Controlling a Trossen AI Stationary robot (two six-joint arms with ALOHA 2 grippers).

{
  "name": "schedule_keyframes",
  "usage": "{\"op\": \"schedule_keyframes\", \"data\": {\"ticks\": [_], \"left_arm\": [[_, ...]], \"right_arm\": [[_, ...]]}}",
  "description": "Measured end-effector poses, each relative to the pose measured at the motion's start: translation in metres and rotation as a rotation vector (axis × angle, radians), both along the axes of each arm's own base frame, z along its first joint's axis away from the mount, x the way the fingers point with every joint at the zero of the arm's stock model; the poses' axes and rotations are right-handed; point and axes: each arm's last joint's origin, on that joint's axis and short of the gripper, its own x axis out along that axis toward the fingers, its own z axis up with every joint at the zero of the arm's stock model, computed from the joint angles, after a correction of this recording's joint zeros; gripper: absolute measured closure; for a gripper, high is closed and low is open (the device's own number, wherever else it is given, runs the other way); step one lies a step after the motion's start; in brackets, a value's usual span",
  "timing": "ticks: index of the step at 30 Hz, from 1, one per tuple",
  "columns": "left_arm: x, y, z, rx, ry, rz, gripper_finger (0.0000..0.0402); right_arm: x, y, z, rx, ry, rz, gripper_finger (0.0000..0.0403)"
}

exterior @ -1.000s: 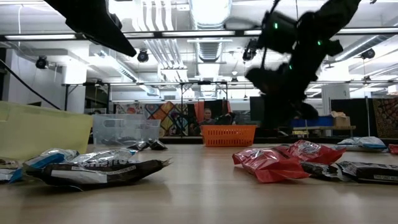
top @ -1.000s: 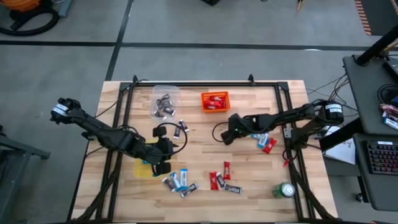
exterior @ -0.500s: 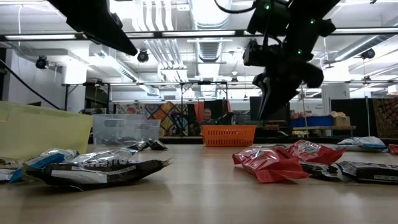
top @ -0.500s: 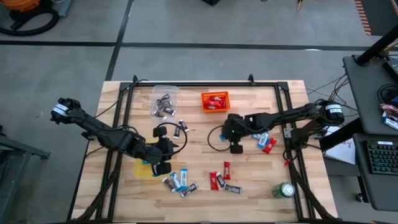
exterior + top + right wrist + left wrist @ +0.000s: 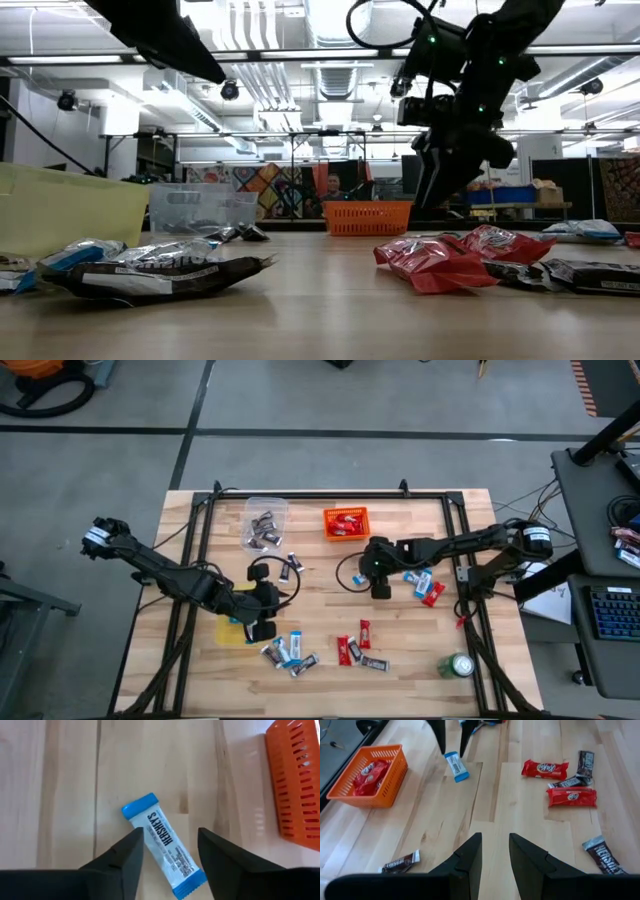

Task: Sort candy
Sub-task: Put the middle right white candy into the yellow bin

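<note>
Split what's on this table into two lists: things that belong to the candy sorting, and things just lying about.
Part of the job:
- blue-and-white bar under the open right gripper
- red bars
- dark bars
- orange basket, clear bin, yellow bin
- left gripper, waiting near the yellow bin

Lying about:
- green can

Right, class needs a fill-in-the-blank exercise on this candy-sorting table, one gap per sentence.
1. The right end effector hangs open over a ____-and-white bar.
2. The red candy sits in the ____ basket.
3. The drink can is ____.
4. The left end effector holds ____.

Missing words: blue; orange; green; nothing
</note>
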Motion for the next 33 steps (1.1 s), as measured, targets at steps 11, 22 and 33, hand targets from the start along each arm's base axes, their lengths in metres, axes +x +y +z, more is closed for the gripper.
{"op": "schedule_keyframes", "data": {"ticks": [11,22,33], "left_arm": [[0.002,-0.001,0.002,0.002,-0.023,-0.011,0.0322],[0.002,-0.001,0.003,-0.002,-0.034,-0.011,0.0322],[0.005,-0.003,0.000,0.000,-0.102,-0.044,0.0322]], "right_arm": [[0.006,-0.005,-0.038,0.012,0.102,-0.007,0.0186],[0.008,-0.011,-0.072,0.114,0.191,-0.013,0.0279],[0.012,-0.010,-0.043,0.188,0.023,-0.043,0.0385]]}}
